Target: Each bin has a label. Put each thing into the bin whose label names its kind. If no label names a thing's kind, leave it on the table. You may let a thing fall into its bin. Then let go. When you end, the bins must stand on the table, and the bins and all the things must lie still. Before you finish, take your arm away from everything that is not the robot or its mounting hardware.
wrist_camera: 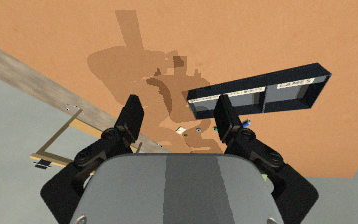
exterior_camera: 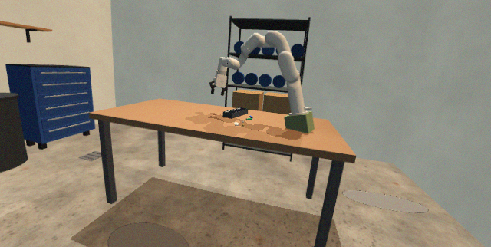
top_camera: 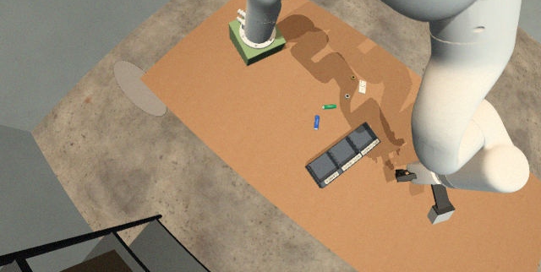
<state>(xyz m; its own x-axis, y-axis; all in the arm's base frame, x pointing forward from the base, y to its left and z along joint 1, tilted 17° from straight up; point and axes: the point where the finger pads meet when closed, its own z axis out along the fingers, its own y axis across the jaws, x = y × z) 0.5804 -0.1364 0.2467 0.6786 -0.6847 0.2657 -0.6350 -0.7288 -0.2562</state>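
Note:
My gripper [top_camera: 398,175] [exterior_camera: 217,91] [wrist_camera: 178,103] is open and empty, high above the table beyond the labelled side of the bins. Three joined dark bins [top_camera: 334,159] [exterior_camera: 235,114] [wrist_camera: 260,82] stand in a row. One end label [top_camera: 331,177] [wrist_camera: 295,83] reads GAMES; the other two are too blurred to read surely. A blue cylinder [top_camera: 316,122] [exterior_camera: 251,116] [wrist_camera: 246,124] and a green cylinder [top_camera: 330,106] [exterior_camera: 248,119], both battery-like, lie on the table. Near them lie a small grey ring [top_camera: 346,96], a small brass-coloured ring [top_camera: 352,78] and a white, marked rectangular piece [top_camera: 363,87] [exterior_camera: 236,123] [wrist_camera: 180,130].
The arm's green base block [top_camera: 262,54] [exterior_camera: 299,122] stands at one end of the table [top_camera: 203,86] [exterior_camera: 153,113]. A black shelf rack [exterior_camera: 268,24] stands behind the table, and a blue drawer cabinet [exterior_camera: 63,103] stands farther off. The arm's shadow falls over the small pieces.

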